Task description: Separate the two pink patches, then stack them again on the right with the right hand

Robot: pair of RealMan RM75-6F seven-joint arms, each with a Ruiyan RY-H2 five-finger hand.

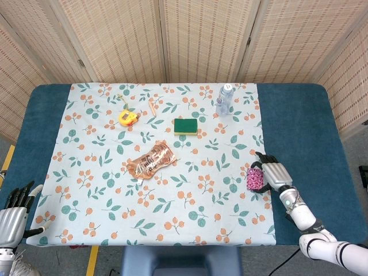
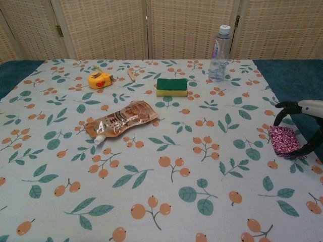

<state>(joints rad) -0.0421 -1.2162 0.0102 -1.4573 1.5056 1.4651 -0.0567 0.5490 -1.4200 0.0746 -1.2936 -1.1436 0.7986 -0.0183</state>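
Your right hand (image 1: 275,175) sits at the right edge of the floral tablecloth (image 1: 115,190), palm down, dark fingers (image 2: 282,107) arched over the pink patterned fabric patches (image 2: 283,139). In the chest view the fingers come down on both the far and near sides of the patches, bracketing them; the thumb tip meets the cloth at their near edge. Whether the fingertips actually pinch the fabric or only cage it cannot be told from either view.

The patches lie flat beneath and just inboard of the palm, showing as one squarish stack. In the head view (image 1: 254,179) the long axis runs roughly away from you toward the screen. How many layers there are cannot be told.

Your left hand (image 1: 14,210) hangs off the near left corner of the blue-covered table (image 1: 299,121), fingers apart, holding nothing.

Well to the left of the right hand and farther out:
- flat orange-brown refill pouch (image 1: 150,161), lying diagonally, cap toward you
- green sponge with yellow underside (image 1: 186,126)
- clear plastic water bottle (image 1: 223,100), upright, far beyond the right hand
- yellow tape measure (image 1: 128,118)
- small tan stick-like item (image 1: 152,106), too small to identify
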